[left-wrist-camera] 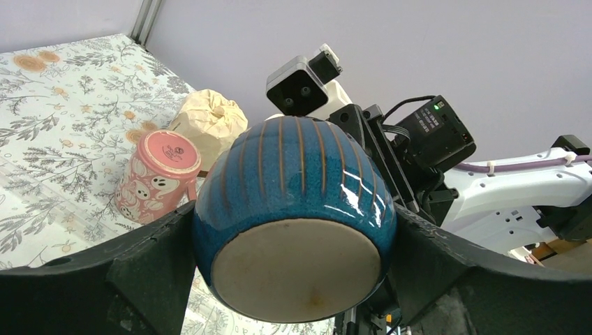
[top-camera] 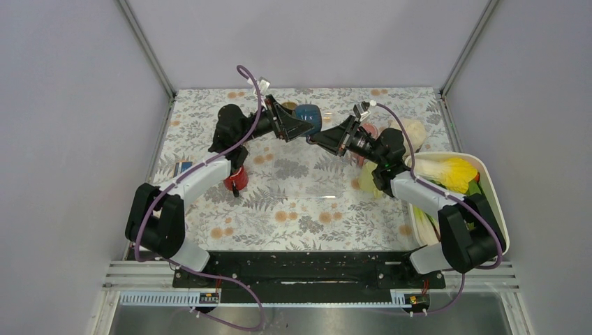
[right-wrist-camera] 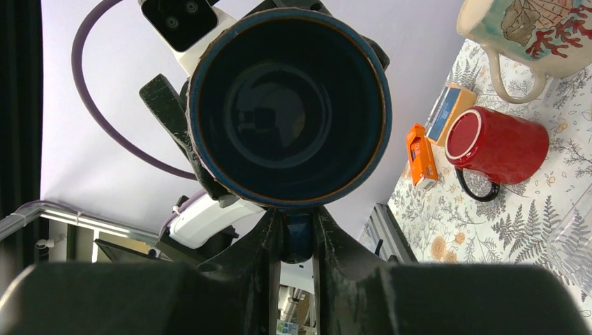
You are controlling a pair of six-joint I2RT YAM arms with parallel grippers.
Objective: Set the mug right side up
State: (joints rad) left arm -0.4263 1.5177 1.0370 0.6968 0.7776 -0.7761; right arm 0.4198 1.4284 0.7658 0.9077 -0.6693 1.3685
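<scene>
A blue glazed mug (top-camera: 307, 115) with brown stripes hangs in the air over the back of the table, held between both arms. My left gripper (top-camera: 297, 124) spans its round body, one black finger (left-wrist-camera: 157, 244) pressed on each side, and the pale unglazed base (left-wrist-camera: 297, 269) faces the left wrist camera. In the right wrist view the mug's dark mouth (right-wrist-camera: 286, 105) faces me. My right gripper (right-wrist-camera: 298, 234) is shut on the blue handle (right-wrist-camera: 298, 241) just below the rim.
A pink ghost-print mug (left-wrist-camera: 157, 174) stands upside down by a pale paper bundle (left-wrist-camera: 209, 118). A red mug (top-camera: 236, 180) stands upside down near an orange box (right-wrist-camera: 421, 155). A cream leaf-print mug (right-wrist-camera: 530, 28) stands beyond. A white basin (top-camera: 497, 199) of vegetables sits at the right.
</scene>
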